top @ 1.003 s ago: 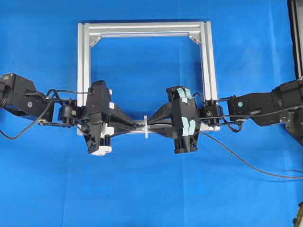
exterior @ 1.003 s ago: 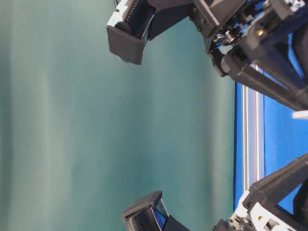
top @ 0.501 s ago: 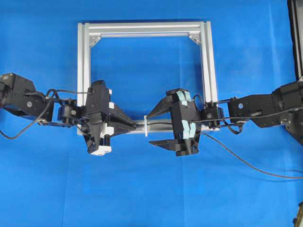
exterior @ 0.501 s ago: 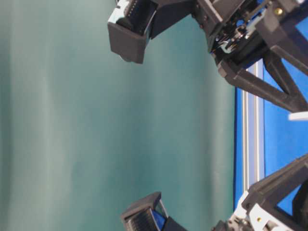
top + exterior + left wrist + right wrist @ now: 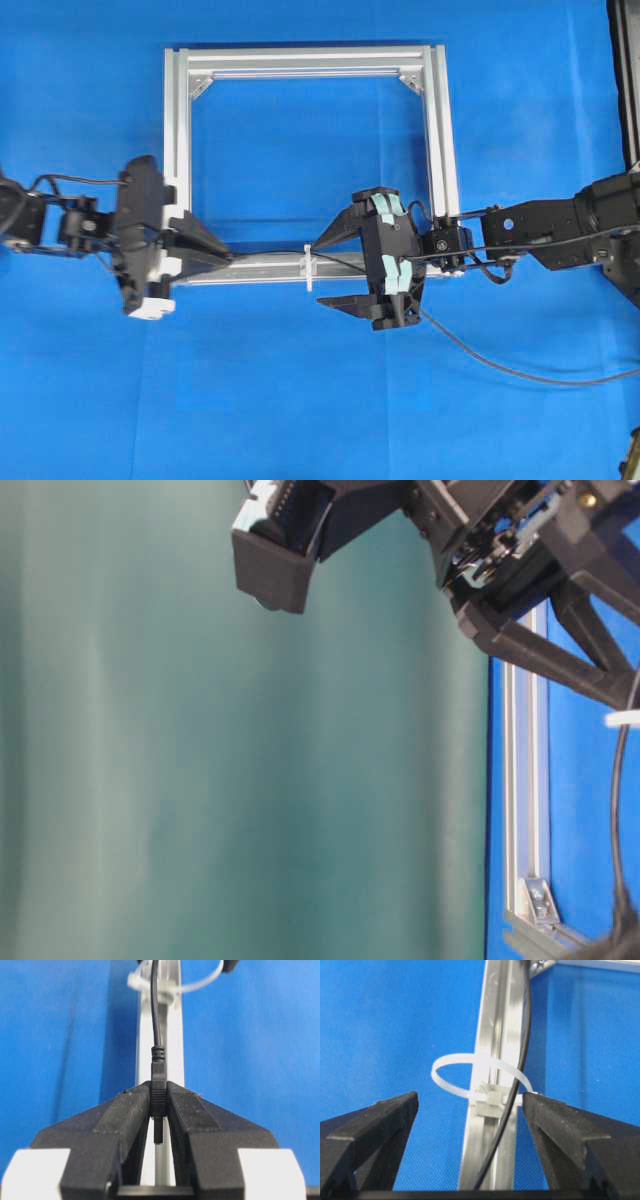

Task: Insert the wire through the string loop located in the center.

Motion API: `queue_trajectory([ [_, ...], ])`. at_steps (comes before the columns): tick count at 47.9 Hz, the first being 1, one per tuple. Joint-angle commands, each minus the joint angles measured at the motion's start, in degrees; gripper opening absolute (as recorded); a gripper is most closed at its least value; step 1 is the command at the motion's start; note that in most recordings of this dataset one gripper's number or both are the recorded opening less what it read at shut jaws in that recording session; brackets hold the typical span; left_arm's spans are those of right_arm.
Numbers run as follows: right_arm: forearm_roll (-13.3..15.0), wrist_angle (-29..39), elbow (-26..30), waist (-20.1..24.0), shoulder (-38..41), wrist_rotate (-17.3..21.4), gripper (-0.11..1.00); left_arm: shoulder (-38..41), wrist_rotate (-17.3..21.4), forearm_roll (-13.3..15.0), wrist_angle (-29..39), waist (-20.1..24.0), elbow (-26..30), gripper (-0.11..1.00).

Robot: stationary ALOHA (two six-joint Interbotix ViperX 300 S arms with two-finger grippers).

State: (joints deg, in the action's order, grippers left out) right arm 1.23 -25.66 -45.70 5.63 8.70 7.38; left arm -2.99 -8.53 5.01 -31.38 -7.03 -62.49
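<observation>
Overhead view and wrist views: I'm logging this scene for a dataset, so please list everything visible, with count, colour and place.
wire: one, black, running from the right edge through the string loop to the left gripper, its plug clamped there.
string loop: one, white, on the front bar's middle, around the wire.
aluminium frame: one, silver, square, centre.
blue cloth: one, covering the table.
left gripper: one, black, shut on the wire's plug, left of the loop.
right gripper: one, black, open, beside the loop, holding nothing.
</observation>
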Motion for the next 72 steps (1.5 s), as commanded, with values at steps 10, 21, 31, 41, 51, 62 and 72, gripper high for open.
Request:
queue_trajectory([
  [10,-0.18,-0.18,1.05,0.18,-2.37,0.09,0.80,-9.05,-1.05,-0.18,0.79,-1.32,-8.53,0.08],
  [21,-0.18,0.00,1.14,0.26,-2.37,0.00,0.80,-14.33,-1.05,-0.18,3.43,-1.85,-13.18,0.08],
  [31,-0.09,0.00,1.14,0.26,-2.37,0.00,0.80,-15.29,-0.53,-0.18,6.24,-1.93,-14.06,0.08],
  [41,-0.09,0.35,1.14,0.26,-2.37,0.00,0.80,-14.94,-0.44,-0.44,7.56,-1.85,-13.54,0.08],
  [51,-0.09,0.88,1.14,0.26,-2.37,0.09,0.80,-14.85,-0.70,-0.44,7.73,-1.85,-13.36,0.09],
  [62,-0.09,0.88,1.23,0.26,-2.37,0.00,0.80,-14.85,-0.62,-0.44,10.55,-1.85,-12.92,0.60],
  [72,-0.09,0.88,1.23,0.26,-2.37,0.00,0.80,-14.94,-0.79,-0.44,11.87,-1.93,-12.39,0.86],
])
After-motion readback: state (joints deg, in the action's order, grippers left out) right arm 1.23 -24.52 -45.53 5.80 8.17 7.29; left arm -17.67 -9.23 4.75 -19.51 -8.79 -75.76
